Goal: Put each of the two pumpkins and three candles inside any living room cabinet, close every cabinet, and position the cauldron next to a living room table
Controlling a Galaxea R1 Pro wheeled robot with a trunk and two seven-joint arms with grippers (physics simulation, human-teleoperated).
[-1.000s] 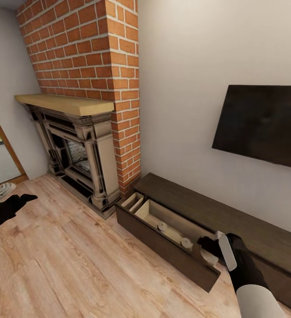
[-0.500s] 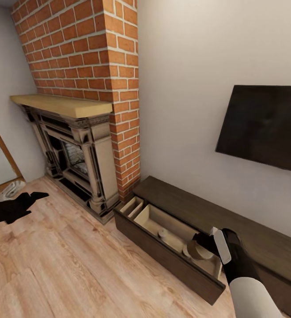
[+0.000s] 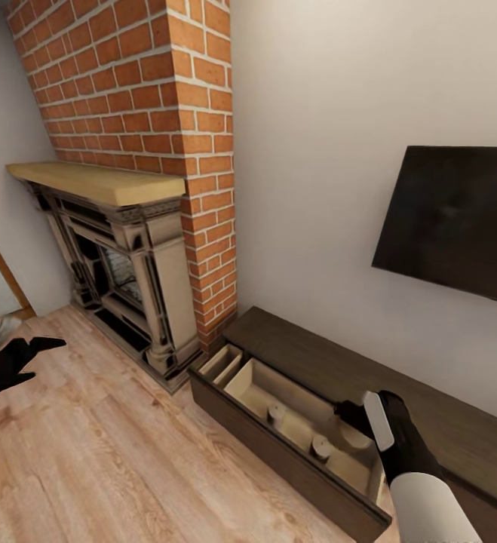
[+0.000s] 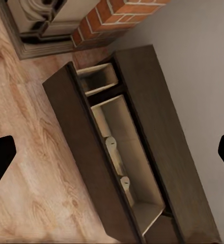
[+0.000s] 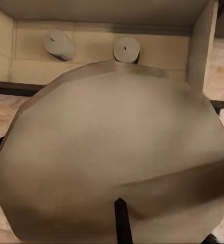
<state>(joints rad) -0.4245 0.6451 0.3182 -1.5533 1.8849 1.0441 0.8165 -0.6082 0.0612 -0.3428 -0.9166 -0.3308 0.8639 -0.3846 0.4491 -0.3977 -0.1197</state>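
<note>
Two candles (image 3: 277,412) lie in our open cabinet (image 3: 293,422) drawer, lower right; our right gripper (image 3: 351,414) fingers clasp the third candle (image 5: 117,168) above it; left gripper (image 3: 46,345) spread empty. Pumpkins, cauldron, closing remain.

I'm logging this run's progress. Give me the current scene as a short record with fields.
Drawer: cabinet drawer pulled open, pale wood inside
Candles in drawer: two candles, one nearer the fireplace, one farther along
Third candle: large in the right wrist view, held over the drawer
Right gripper: shut on the third candle, above the drawer
Left gripper: open, over the wood floor
Pumpkins: not seen
</note>
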